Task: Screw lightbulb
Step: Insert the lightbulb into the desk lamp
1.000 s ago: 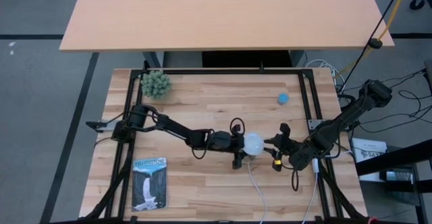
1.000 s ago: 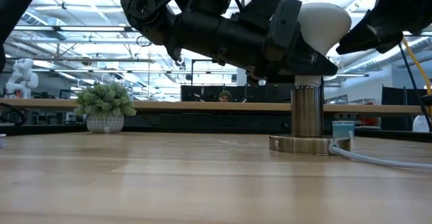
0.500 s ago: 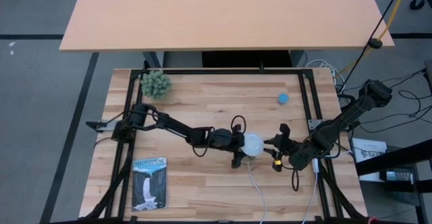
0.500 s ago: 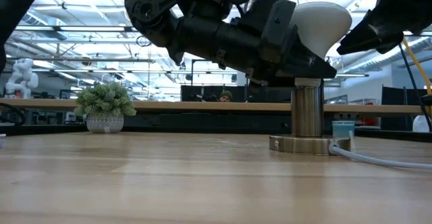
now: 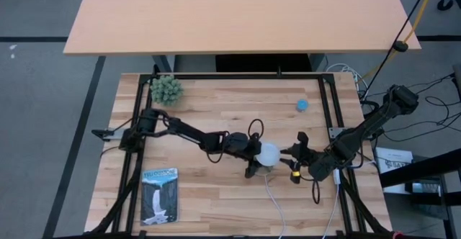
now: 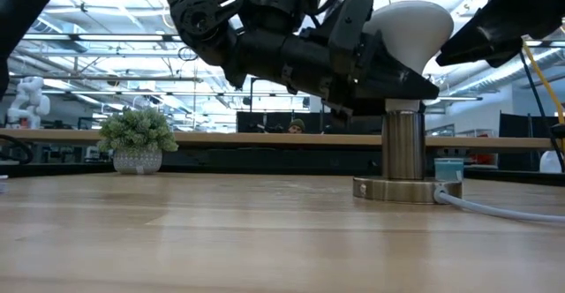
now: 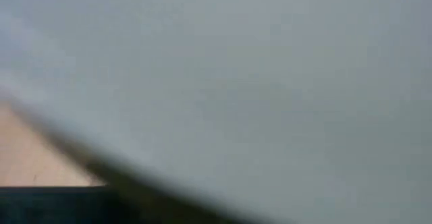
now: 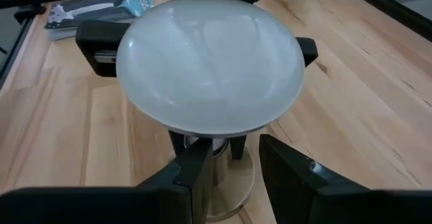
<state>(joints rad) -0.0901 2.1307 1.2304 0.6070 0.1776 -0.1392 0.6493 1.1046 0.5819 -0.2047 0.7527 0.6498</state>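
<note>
Two grippers: left gripper [image 5: 258, 160] clamps the lightbulb [image 5: 269, 152] seated upright in the socket [image 6: 403, 152] mid-table; right gripper [image 5: 297, 156] parted beside it, empty. Bulb light, slick, fragile; hold narrower neck below dome.

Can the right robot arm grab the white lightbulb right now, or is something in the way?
Probably not cleanly. The left gripper is already clamped around the lightbulb sitting on the socket, its fingers taking both sides. The right gripper waits just beside it.
</note>
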